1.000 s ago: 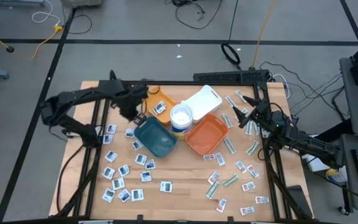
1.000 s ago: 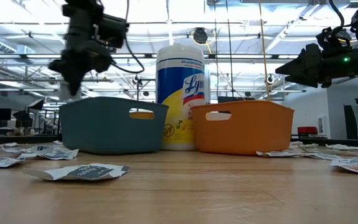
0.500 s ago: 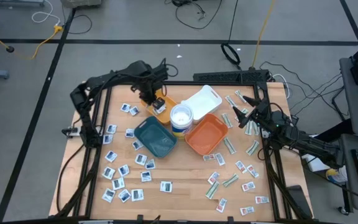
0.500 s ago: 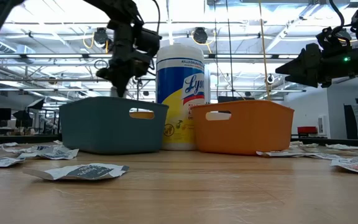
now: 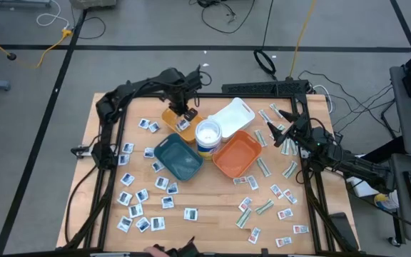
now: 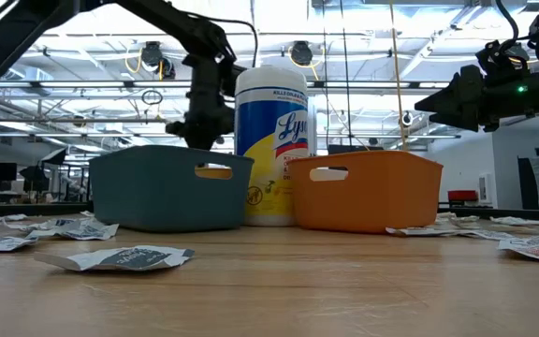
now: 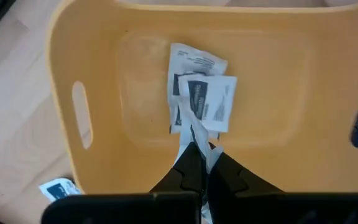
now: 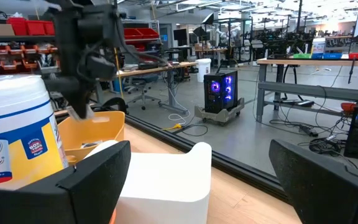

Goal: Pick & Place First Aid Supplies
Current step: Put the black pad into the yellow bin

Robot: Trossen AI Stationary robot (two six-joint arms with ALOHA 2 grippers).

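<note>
Now left gripper (image 7: 199, 163) moved over yellow tray (image 7: 104, 74), jaws clamped on packet (image 7: 207, 102).

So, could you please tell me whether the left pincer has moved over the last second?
Yes. The left pincer has swung from beside the teal tray toward the table's far edge and now hangs over the yellow tray, shut on a packet.

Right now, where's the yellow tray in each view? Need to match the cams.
High view: yellow tray up-left of centre, under the left pincer, beside the Lysol tub.
Low view: only a sliver showing through the teal tray's handle slot.
Left wrist view: fills the frame, packets inside.
Right wrist view: left of centre, behind the tub.
Shared landmark: the Lysol tub, just a blue patch in the left wrist view.
</note>
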